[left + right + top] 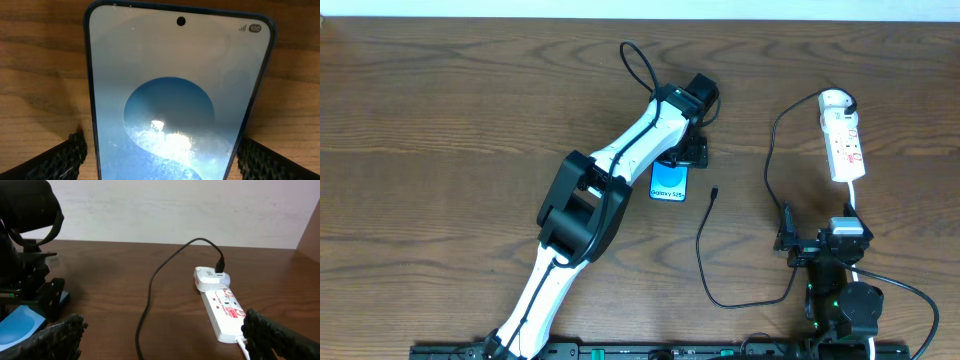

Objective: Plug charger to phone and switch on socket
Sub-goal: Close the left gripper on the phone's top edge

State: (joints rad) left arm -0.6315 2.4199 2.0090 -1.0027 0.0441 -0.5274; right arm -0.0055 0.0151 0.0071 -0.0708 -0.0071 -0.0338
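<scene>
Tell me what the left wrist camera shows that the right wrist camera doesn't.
Only the left wrist view: the punch-hole camera and battery icon at the screen's top, up close. Only the right wrist view: the socket, the charger plugged into its round end, the open right gripper and a pale wall. Both: the phone, the left gripper at it, and the wooden table.

Robotics lab bench: a dark wood-grain worktop against a plain pale wall, with a left arm and right arm mounted along a black rail.
</scene>
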